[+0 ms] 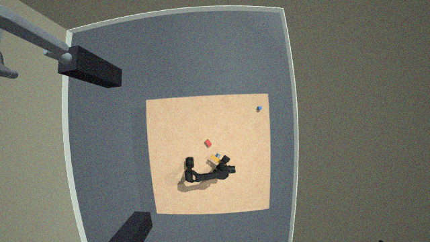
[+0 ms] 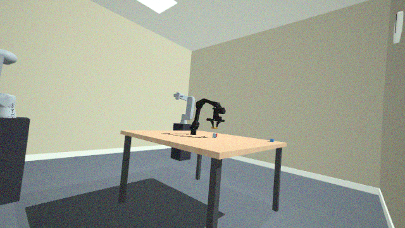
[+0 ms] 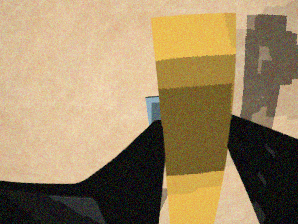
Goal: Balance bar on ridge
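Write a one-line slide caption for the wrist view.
Tool grips the yellow bar above the table, a blue piece peeking out behind it.

No legible text, labels, brand marks or numbers appear in any view. The yellow bar (image 3: 193, 123), the table (image 2: 228, 149) and the black arm (image 2: 202, 107) carry plain surfaces. The white fixture high on the wall (image 2: 398, 26) possibly bears a mark, but it is too small to read.

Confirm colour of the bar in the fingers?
Yellow bar, clearest in the wrist view.
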Robot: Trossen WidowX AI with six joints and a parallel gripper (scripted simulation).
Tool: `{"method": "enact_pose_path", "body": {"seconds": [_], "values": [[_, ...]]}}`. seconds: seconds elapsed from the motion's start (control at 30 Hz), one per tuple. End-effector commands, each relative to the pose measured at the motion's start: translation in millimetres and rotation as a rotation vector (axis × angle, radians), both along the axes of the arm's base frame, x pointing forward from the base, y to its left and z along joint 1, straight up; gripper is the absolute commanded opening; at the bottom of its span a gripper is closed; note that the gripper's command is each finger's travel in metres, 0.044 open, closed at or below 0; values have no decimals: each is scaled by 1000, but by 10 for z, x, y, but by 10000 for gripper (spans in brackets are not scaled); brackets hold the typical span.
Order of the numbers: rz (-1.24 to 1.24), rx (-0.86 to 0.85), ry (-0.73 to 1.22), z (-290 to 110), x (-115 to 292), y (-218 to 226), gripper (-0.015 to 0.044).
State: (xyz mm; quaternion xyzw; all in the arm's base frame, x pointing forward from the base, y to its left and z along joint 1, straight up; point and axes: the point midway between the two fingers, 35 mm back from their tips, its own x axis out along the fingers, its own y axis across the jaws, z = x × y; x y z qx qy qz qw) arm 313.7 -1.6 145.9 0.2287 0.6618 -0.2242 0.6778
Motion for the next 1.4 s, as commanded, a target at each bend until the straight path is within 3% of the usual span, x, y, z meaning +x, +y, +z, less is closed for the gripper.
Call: {"method": "enact_pose_path", "body": {"seconds": [0.0, 1.37], "values": [[3, 2, -6, 11, -27, 138, 0], [6, 3, -6, -421, -26, 196, 0]]}}
